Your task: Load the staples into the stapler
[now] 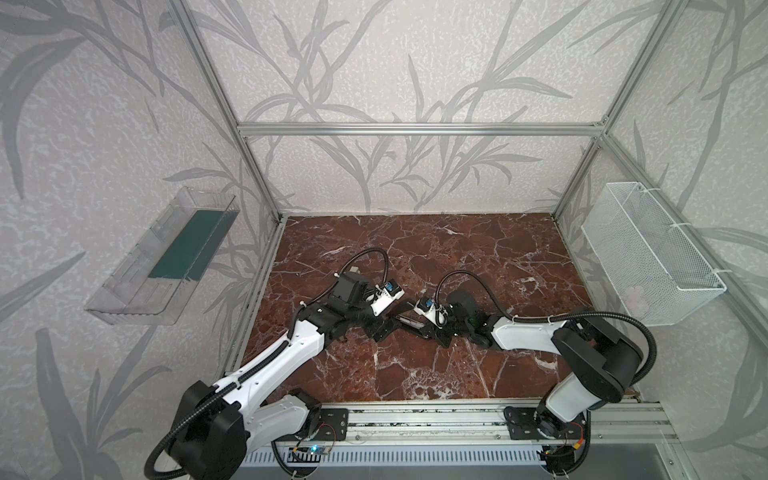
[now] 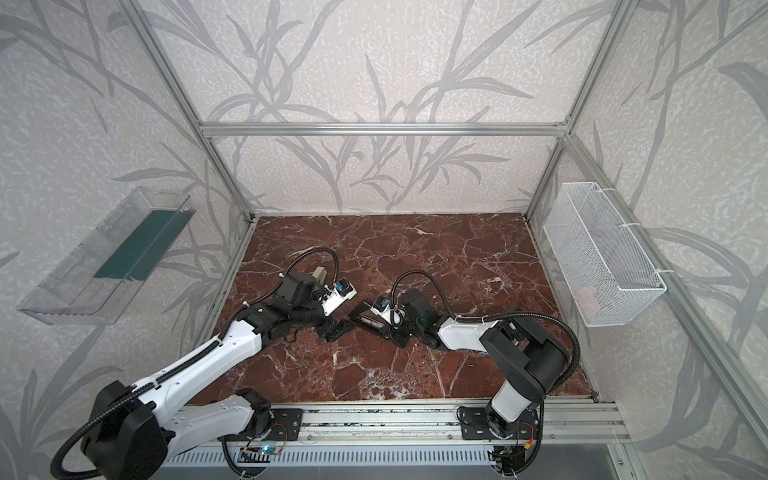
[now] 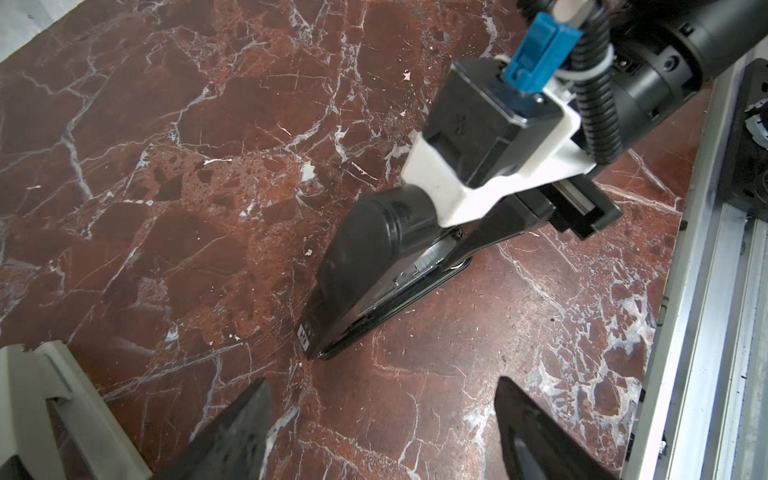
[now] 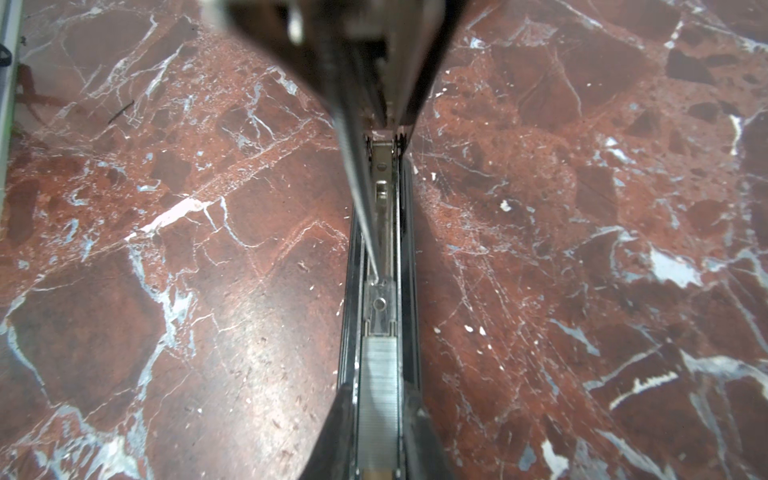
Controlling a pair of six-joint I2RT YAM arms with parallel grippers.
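1. The right gripper (image 4: 380,415) is clamped across the stapler's (image 3: 357,266) rail, likely steadying it on the counter (image 3: 166,166) while its lid stands hinged up.
2. The staples (image 4: 379,365) lie in the open rail, in front of the pusher.
3. The left gripper (image 3: 382,384) hovers just beside the stapler's labelled end, jaws apart and empty, probably placed to press the lid shut.

We can read no words, brands or numbers in any view. The only marking we find is a small white label (image 3: 304,336) at one end of the black stapler (image 3: 357,257); its dark print is too small to make out.
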